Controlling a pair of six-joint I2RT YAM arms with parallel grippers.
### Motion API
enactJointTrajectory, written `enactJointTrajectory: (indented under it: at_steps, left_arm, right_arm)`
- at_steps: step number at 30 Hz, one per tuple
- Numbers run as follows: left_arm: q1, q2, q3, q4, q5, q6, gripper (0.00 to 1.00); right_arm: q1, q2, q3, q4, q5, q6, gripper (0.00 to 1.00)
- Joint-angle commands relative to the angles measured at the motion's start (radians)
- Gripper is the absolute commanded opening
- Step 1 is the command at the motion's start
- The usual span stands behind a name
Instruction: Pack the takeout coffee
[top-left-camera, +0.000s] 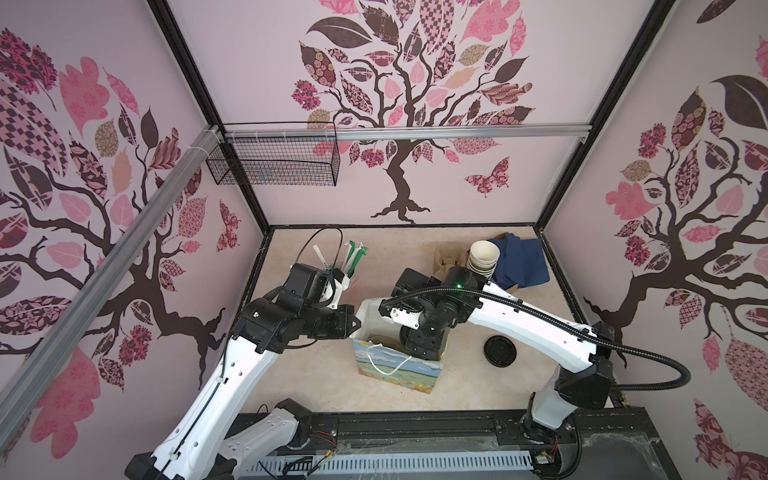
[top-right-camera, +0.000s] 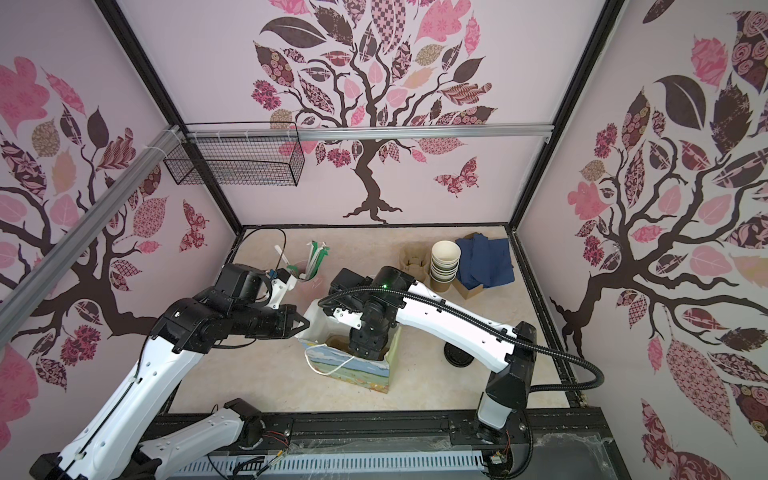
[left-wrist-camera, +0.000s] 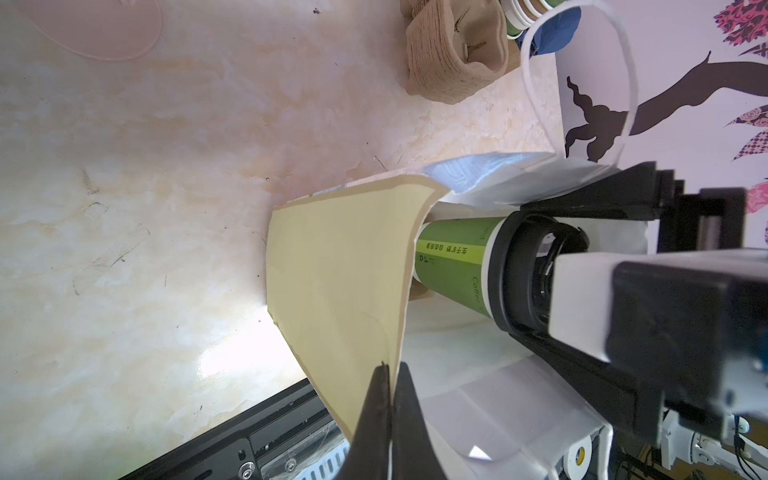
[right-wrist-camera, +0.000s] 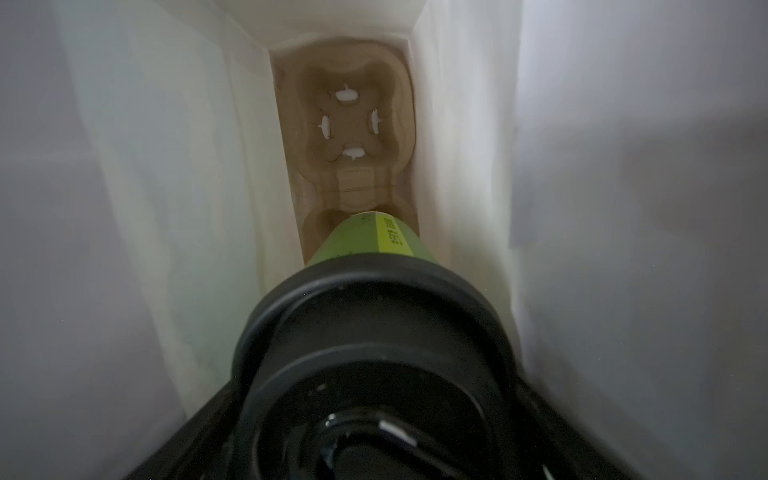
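The takeout coffee (left-wrist-camera: 453, 266), a green cup with a black lid, hangs inside the paper bag (top-left-camera: 399, 370) (top-right-camera: 353, 368). My right gripper (left-wrist-camera: 519, 272) reaches down into the bag's mouth in both top views (top-left-camera: 419, 345) (top-right-camera: 368, 345), its jaws closed on the lid from two sides. In the right wrist view the cup (right-wrist-camera: 365, 245) points at the near pocket of a brown pulp cup carrier (right-wrist-camera: 353, 124) on the bag's floor; whether it touches is unclear. My left gripper (left-wrist-camera: 390, 374) (top-left-camera: 356, 323) is shut on the bag's rim, pulling that side (left-wrist-camera: 340, 270) outward.
A stack of lidless cups (top-left-camera: 482, 257), a navy cloth (top-left-camera: 519, 257) and another pulp carrier (top-left-camera: 449, 257) sit at the back right. A loose black lid (top-left-camera: 500, 350) lies right of the bag. Stirrers in a holder (top-left-camera: 353, 257) stand behind my left arm. A wire basket (top-left-camera: 274, 162) hangs on the back wall.
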Motion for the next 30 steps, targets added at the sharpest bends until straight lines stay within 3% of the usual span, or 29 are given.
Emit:
enactJointTrajectory:
  at_steps: [1,30]
  left_arm:
    - [-0.003,-0.002,-0.025,0.016,-0.009,-0.006,0.0]
    - [-0.003,0.003,-0.019,-0.004,-0.017,0.007,0.0]
  right_arm:
    - [0.003,0.011,-0.003,0.011,-0.015,-0.024,0.79]
    - [0.001,0.105,-0.115,0.051,-0.046,-0.003,0.81]
